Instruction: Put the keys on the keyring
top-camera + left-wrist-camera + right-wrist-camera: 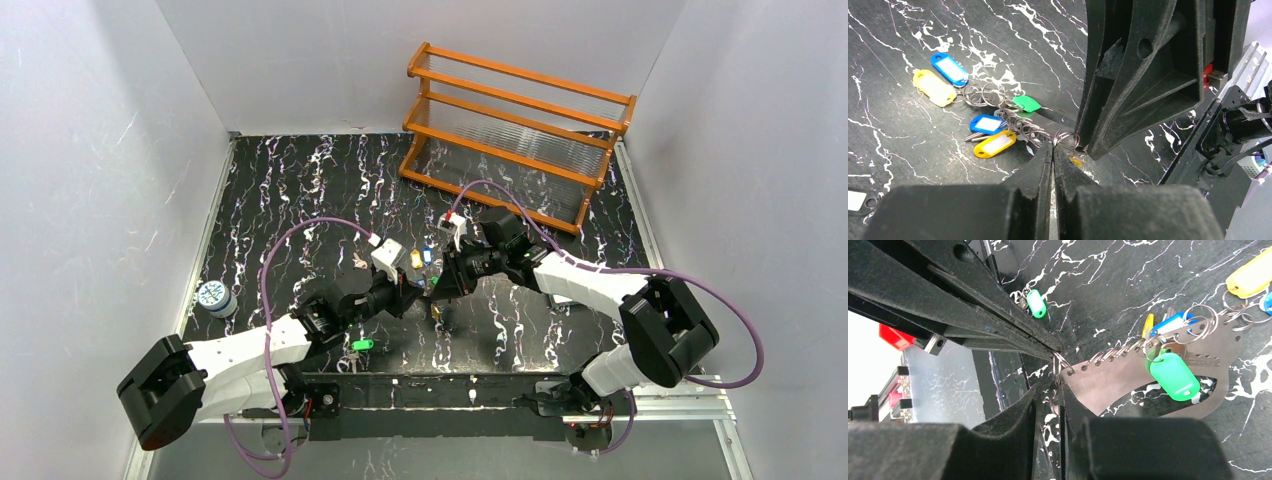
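The keyring [1113, 385], a pale silvery loop with a row of holes, is held up above the black marbled table. Split rings carry several keys on it: green [1173, 376], blue [1172, 322] and yellow [1248, 277] heads. In the left wrist view the same bunch shows blue [950, 68], yellow [934, 87] and green [1026, 103] heads. My left gripper [1054, 146] is shut on a small split ring [1066, 139] at the keyring's end. My right gripper [1059, 390] meets it tip to tip, its jaws a narrow gap apart around that ring. One green key [362, 344] lies loose near the arm bases.
An orange wooden rack [520, 130] stands at the back right. A small round blue-white can [214, 297] sits at the table's left edge. A dark tag [858, 200] lies apart from the bunch. White walls enclose the table on three sides.
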`<state>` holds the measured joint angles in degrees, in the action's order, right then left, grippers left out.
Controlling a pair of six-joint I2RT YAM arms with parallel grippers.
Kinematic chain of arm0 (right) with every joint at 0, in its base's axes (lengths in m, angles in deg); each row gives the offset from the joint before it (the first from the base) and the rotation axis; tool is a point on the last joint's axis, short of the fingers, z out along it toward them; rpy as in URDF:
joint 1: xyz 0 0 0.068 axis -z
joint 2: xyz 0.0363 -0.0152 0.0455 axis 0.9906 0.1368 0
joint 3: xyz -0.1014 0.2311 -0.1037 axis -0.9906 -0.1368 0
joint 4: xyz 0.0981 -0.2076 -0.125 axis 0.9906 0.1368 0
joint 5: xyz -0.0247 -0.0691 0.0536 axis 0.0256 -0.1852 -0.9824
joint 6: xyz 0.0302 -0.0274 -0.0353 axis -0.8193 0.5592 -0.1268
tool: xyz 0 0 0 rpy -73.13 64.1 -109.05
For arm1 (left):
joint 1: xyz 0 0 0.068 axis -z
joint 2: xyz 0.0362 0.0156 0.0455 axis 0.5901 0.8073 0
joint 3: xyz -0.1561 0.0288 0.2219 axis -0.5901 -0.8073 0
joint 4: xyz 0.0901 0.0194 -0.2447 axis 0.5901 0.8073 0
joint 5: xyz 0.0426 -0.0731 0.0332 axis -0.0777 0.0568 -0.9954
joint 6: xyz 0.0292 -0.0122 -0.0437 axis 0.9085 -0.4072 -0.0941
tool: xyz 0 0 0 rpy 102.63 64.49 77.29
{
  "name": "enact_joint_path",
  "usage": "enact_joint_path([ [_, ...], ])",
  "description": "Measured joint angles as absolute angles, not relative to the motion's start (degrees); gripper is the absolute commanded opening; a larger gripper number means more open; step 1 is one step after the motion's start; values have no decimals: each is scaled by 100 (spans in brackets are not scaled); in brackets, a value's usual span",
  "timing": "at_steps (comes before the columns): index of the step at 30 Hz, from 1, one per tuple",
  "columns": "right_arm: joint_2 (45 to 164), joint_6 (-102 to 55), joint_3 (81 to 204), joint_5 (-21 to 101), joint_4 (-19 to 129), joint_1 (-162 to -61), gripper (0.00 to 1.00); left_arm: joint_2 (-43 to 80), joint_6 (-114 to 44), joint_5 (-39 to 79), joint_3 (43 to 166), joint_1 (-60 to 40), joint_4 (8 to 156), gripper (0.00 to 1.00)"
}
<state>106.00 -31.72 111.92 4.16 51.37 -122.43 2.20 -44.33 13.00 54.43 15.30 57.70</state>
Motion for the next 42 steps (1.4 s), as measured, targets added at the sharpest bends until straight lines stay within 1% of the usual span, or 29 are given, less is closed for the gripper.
enact_joint_path([
  [13,10600,-3205,11270,860,5121,-12267,29,220,-4440,1434,5445,1537,5763,0],
  [16,10600,-3218,11279,943,5119,-12276,27,222,-4440,1436,5461,1534,5765,0],
  [17,10600,-3220,11281,952,5119,-12276,26,222,-4440,1434,5465,1534,5763,0],
  [19,10600,-3220,11288,960,5119,-12276,21,222,-4440,1432,5465,1534,5763,0],
  [20,10600,-3216,11288,960,5117,-12278,16,222,-4440,1432,5465,1534,5763,0],
  [22,10600,-3198,11288,965,5126,-12276,1,222,-4440,1429,5465,1534,5763,0],
  [25,10589,-3189,11288,906,5130,-12276,1,222,-4435,1386,5476,1532,5767,1],
  [26,10576,-3178,11288,897,5132,-12276,1,222,-4429,1383,5476,1532,5774,13],
  [28,10537,-3161,11288,877,5132,-12278,1,209,-4394,1370,5502,1532,5844,48],
  [29,10511,-3150,11288,862,5128,-12278,1,189,-4350,1342,5535,1534,5912,60],
  [30,10476,-3135,11288,853,5128,-12276,1,161,-4300,1305,5563,1537,5975,67],
  [31,10436,-3119,11288,834,5130,-12278,1,108,-4295,1235,5605,1537,6073,71],
  [33,10349,-3074,11288,803,5128,-12276,1,-73,-4225,1119,5675,1541,6259,72],
  [38,10141,-2995,11294,777,5128,-12276,1,-692,-3782,1093,5749,1541,6524,71],
  [42,10008,-2842,11360,823,5130,-12276,1,-1214,-3183,1416,5749,1541,6585,68],
])
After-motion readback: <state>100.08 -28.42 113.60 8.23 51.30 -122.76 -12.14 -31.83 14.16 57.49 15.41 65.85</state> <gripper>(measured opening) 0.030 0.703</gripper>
